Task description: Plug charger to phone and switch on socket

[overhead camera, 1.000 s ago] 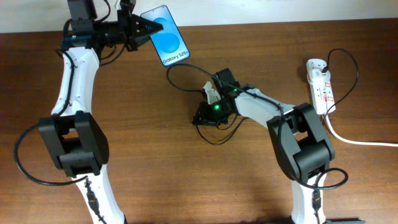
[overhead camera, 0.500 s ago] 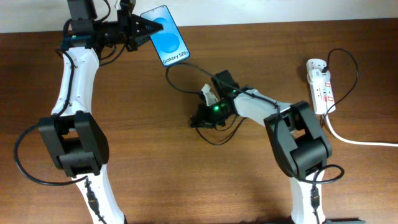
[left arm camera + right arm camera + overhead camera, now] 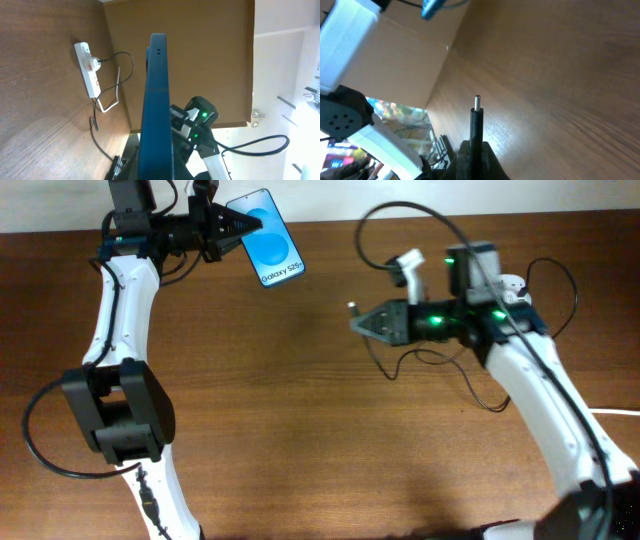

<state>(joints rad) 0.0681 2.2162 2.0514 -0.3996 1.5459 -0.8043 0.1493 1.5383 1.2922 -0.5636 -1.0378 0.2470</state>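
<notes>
Your left gripper is clamped on the phone, holding it screen-up at the bench's far edge, left of centre. Your right gripper is closed on the charger just behind its plug tip, which juts toward the phone but is well apart from it. The socket lies by the right edge. You're in the plugging step, I'd say. Next, carry the tip across and line it up with the phone's free end, whose port I can't make out. Since a second ago, the right arm has lifted from mid-bench and swung right, hauling the cable up. The left arm and phone haven't moved.
</notes>
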